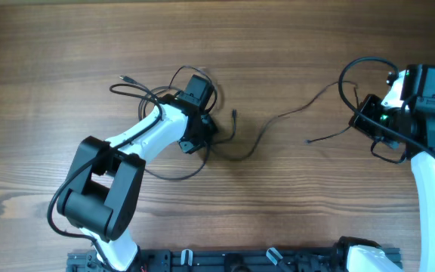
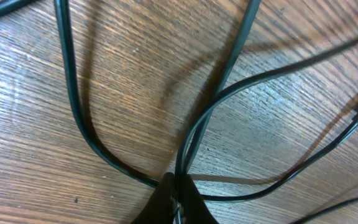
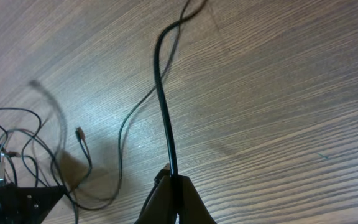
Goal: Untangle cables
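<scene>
- The cables (image 2: pixel 72 93) are looking light, thin, floppy.
- The left jaws are pinching crossed strands, the right jaws 1 strand.
- Gripping beside a free plug (image 3: pixel 78 132) is seeming best.

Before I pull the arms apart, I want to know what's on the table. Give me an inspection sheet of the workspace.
Surface: brown wood-grain table, flat.
Job's things: thin black flexible cords in loose loops around the left arm's wrist; one strand runs right toward the right arm; a small plug end lies free.
Clutter: nothing seen.
Grippers: left end effector shut where several cords cross; right end effector shut on a single cord.
Cables: thicker black arm wire loops beside the right wrist.
Surroundings: black rail along the near table edge.
</scene>
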Action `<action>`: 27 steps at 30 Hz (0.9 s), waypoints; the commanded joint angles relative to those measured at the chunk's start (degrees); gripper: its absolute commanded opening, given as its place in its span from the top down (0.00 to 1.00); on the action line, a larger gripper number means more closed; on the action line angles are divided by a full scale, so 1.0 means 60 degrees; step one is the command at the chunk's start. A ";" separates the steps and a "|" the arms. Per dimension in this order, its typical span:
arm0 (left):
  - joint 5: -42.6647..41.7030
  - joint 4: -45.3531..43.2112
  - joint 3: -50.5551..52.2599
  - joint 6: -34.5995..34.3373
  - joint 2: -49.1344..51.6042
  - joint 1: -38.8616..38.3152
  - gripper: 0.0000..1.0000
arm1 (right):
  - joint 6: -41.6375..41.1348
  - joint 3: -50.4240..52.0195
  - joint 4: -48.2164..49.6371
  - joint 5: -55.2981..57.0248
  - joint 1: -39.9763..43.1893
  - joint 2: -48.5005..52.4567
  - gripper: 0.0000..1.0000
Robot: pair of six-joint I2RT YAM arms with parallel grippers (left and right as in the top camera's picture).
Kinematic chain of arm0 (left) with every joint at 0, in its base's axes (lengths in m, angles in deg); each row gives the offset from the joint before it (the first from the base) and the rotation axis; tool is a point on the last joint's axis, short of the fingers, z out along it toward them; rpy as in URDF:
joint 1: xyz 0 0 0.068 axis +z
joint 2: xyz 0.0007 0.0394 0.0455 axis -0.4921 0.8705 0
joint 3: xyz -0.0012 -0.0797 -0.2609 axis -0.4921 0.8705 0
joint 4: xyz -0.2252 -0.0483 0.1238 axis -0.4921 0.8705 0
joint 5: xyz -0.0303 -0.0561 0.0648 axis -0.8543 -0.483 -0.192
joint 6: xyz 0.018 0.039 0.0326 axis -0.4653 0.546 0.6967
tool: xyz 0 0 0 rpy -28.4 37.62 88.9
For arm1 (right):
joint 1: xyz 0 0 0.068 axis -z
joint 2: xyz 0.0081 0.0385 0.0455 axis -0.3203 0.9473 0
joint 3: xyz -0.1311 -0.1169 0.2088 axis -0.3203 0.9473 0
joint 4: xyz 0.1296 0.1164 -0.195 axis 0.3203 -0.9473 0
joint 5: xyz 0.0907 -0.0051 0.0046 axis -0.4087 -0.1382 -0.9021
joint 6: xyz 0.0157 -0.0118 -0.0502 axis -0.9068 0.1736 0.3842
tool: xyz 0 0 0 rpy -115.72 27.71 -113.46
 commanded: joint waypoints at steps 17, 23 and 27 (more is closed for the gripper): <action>-0.5399 -0.2940 -0.1162 0.4849 -0.1016 -0.2707 0.96 | 0.0229 -0.0047 -0.0310 0.0142 0.0022 0.0098 0.96; -0.3799 -0.3078 -0.1162 0.4856 -0.1016 -0.3581 0.44 | 0.0448 -0.0047 -0.0991 0.0142 0.0022 0.0102 0.96; -0.3803 -0.2339 -0.1162 0.4856 -0.1020 -0.2455 0.33 | 0.0936 -0.0044 -0.1763 0.0015 0.0022 0.0193 0.96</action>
